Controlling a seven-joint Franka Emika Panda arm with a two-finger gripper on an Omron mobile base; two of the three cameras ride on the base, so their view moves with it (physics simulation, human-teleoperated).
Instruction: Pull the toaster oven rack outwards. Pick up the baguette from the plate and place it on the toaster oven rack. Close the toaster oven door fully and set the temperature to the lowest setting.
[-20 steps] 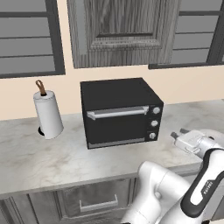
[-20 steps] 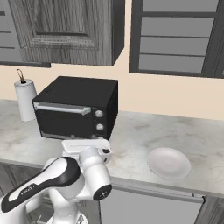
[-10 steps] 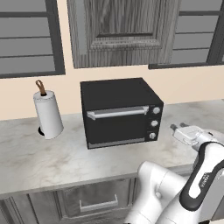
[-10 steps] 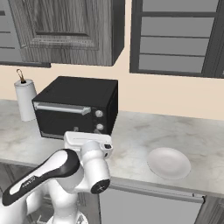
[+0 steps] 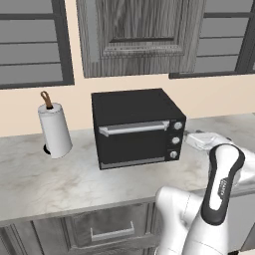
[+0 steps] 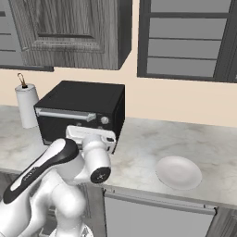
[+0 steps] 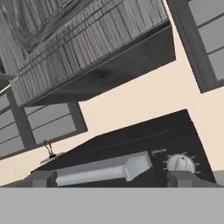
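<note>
The black toaster oven (image 5: 134,127) stands on the counter, its door (image 5: 133,142) shut under a silver bar handle (image 5: 132,128). Three knobs run down its right front, the top one (image 5: 177,126) also seen close in the hand view (image 7: 179,163). My gripper (image 5: 189,138) hovers just off the oven's right front corner, near the knobs. In the hand view its dark fingertips (image 7: 41,178) stand wide apart, open and empty, facing the handle (image 7: 100,170). The white plate (image 6: 178,172) lies on the counter to the right. The rack is hidden behind the door. The baguette is out of view.
A paper towel roll (image 5: 55,132) stands left of the oven. Grey wall cabinets (image 5: 137,35) hang above it. The marble counter (image 6: 152,143) runs from the oven to the plate, with drawers (image 5: 112,229) below its front edge.
My hand has risen and moved toward the oven's right front, by the knobs. The fingers stay wide apart. Oven, plate and paper roll have not moved.
</note>
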